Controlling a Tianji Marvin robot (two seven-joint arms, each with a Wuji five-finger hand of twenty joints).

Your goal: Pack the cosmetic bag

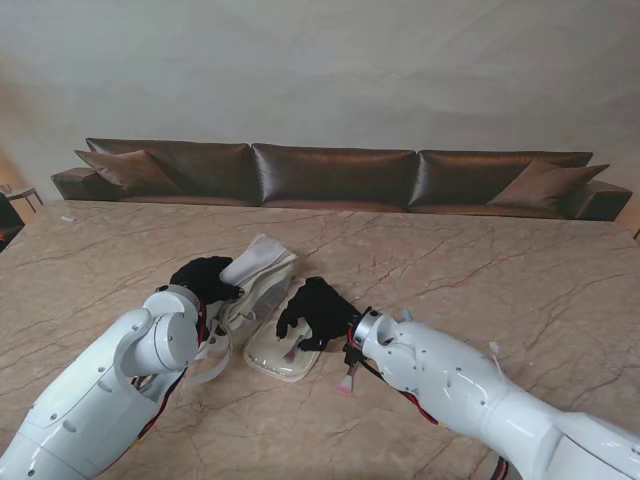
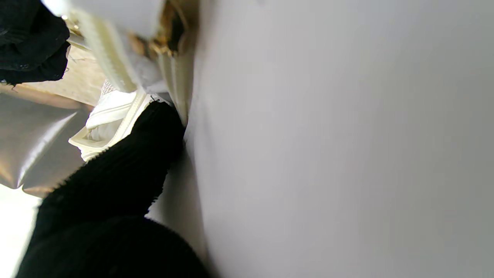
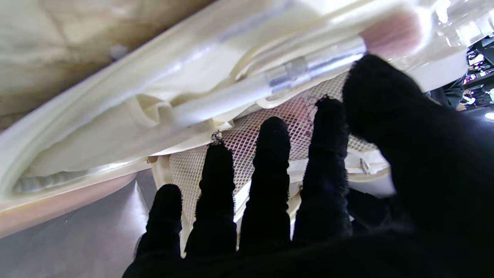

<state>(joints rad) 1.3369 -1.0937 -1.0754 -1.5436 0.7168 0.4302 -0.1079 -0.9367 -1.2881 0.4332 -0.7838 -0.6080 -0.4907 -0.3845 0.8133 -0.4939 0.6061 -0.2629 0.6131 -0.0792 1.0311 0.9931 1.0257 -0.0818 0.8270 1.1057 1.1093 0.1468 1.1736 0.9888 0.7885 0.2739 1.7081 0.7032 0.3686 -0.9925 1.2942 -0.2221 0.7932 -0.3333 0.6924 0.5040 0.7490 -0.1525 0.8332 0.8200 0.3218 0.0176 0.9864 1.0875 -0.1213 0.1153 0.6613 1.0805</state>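
The cosmetics bag (image 1: 265, 300) lies open on the marble table (image 1: 480, 270), near the middle and slightly to the left. Its lid section (image 1: 258, 262) is raised and tilted; its clear-fronted lower section (image 1: 283, 350) lies flat, nearer to me.

Left hand (image 1: 203, 280): black-gloved, positioned at the left side of the raised lid, with the fingers closed on the lid fabric. In the left wrist view, one gloved finger (image 2: 127, 166) presses against the pale bag wall (image 2: 328, 154) beside the cream zipper tape (image 2: 104, 58). The remaining fingers are out of frame, so the full grip cannot be confirmed from that view.

Right hand (image 1: 318, 312): black-gloved, palm down over the lower section of the bag, at the junction with the lid. In the right wrist view the fingers (image 3: 270, 185) are spread and extended, resting against the white mesh pocket (image 3: 247, 139) inside the bag. The thumb (image 3: 386, 100) lies close to a makeup brush (image 3: 293, 69) with a clear handle and pink bristles. The brush lies inside the bag, across the mesh pocket edge. Contact between thumb and brush appears likely but cannot be told for certain; the hand is not closed around it.

A second pink-tipped brush (image 1: 349, 380) lies on the table just beside the right wrist, outside the bag. A brown sofa (image 1: 335, 175) stands beyond the far edge of the table.
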